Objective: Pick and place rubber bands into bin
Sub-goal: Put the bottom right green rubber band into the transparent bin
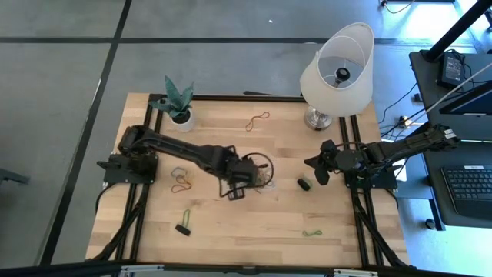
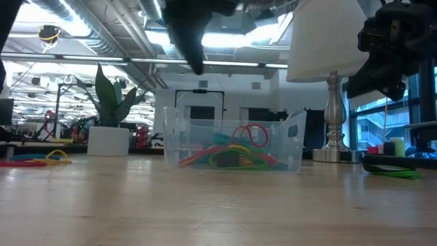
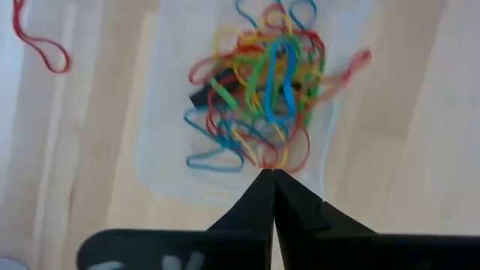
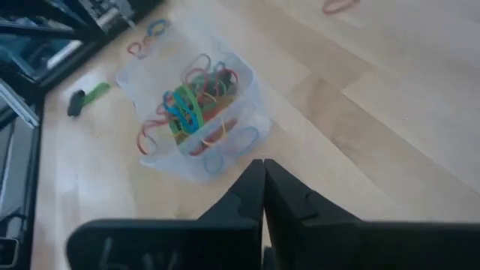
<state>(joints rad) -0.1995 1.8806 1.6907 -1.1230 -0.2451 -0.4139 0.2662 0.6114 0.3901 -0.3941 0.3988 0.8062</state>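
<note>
My left hand (image 3: 268, 174) hangs clenched and empty above the bin (image 1: 261, 171), which sits mid-desk (image 1: 269, 215) already holding a tangle of rubber bands (image 3: 259, 90). My right hand (image 4: 262, 166) waits clenched and empty by the lamp (image 1: 336, 65). Loose bands remain: a cluster (image 1: 181, 182) near my left base, a red one (image 1: 257, 119) at the far edge, a green one (image 1: 312, 232) at the near edge. Risk, as I judge it: descending clenched could snag the pile or shove the light bin; thin flat bands may slip a pinch.
</note>
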